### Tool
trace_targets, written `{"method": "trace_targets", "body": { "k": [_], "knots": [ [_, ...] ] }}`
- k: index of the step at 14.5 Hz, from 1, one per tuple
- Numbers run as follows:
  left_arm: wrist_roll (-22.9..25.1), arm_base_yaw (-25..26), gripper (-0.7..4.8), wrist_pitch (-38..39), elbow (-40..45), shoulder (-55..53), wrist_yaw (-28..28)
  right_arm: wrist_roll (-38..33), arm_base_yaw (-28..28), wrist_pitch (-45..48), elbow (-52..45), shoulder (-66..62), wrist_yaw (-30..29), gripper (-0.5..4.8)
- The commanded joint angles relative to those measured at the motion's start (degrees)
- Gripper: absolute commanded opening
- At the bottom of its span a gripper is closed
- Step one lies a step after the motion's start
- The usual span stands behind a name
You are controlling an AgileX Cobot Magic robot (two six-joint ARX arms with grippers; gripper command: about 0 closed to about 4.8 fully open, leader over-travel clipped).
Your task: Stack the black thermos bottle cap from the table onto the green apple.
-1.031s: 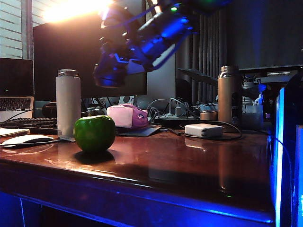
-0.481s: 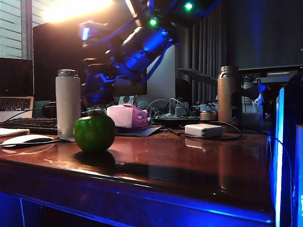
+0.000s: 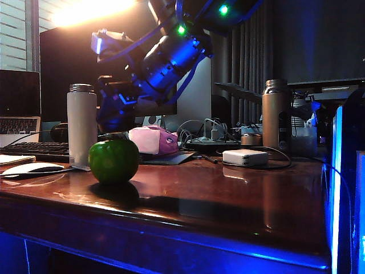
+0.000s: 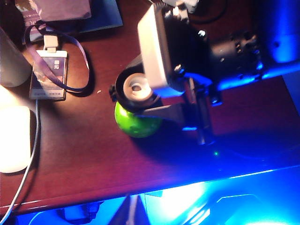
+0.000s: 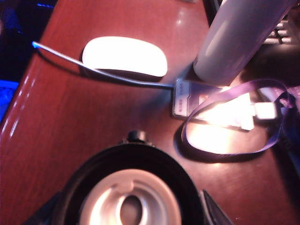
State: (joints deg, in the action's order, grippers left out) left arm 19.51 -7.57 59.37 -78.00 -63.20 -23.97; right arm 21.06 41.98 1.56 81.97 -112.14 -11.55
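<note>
Looking at the green apple on the table, you are seeing the right gripper coming down and now pinching the black thermos bottle cap right on top of it, while the left gripper is hiding from view.

apple — half under cap

cap over apple, table beneath

Right hand reaches down, fingers clamped; left hand unseen
</note>
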Motion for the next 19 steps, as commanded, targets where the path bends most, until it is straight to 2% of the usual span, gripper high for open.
{"method": "trace_targets", "body": {
  "k": [1, 6, 19],
  "knots": [
    [0.0, 0.0, -0.03, -0.3, -0.3, 0.1, -0.3, 0.2, 0.9, 0.6, 0.4, -1.4, 0.1, 2.75],
    [0.0, 0.0, -0.03, -0.3, -0.3, 0.1, -0.3, 0.2, 0.9, 0.1, 0.4, -2.1, 4.6, 2.75],
    [0.0, 0.0, -0.03, -0.3, -0.3, 0.1, -0.3, 0.2, -0.1, -3.8, 0.4, -1.3, 3.9, 2.74]
  ]
}}
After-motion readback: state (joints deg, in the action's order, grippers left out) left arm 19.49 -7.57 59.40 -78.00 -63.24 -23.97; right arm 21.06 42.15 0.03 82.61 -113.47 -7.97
